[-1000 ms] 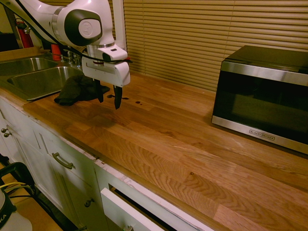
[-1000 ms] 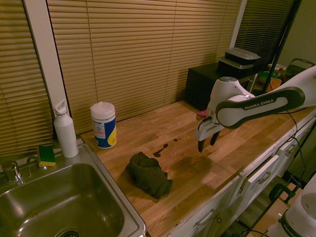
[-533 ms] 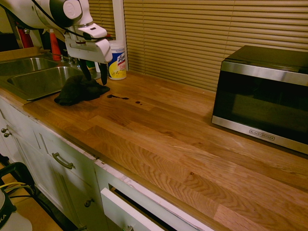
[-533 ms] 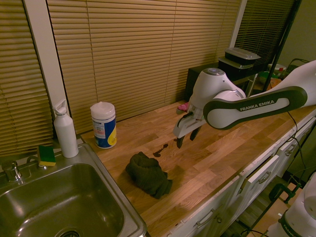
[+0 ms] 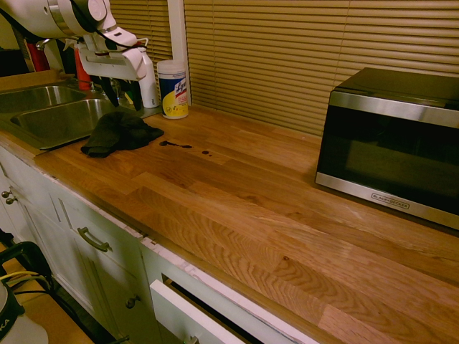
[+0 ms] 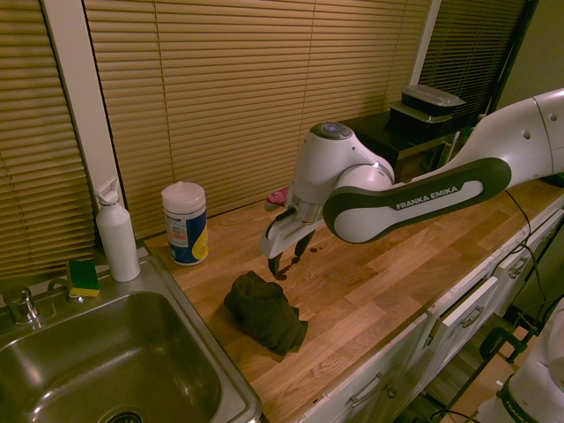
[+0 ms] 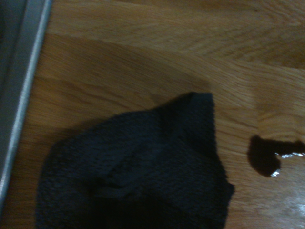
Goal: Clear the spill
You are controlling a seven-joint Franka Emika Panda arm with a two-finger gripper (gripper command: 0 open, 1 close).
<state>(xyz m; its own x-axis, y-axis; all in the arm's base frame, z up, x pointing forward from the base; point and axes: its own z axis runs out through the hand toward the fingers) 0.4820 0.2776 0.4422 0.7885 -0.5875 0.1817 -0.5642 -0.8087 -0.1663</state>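
counter (image 5: 237, 208): cloth (image 5: 118, 133) near sink edge (image 5: 50, 140)

White capitals reading "FRANKA EMIKA" run along the dark band of the robot arm (image 6: 414, 196) in the second exterior view. On the wooden counter by the window blinds, a white canister of wipes (image 5: 173, 89) wears a yellow and blue label with the brand "Lysol" in slanted script, clearest in the first exterior view. The microwave (image 5: 391, 143) has a small nameplate low on its door, too small to read with certainty.
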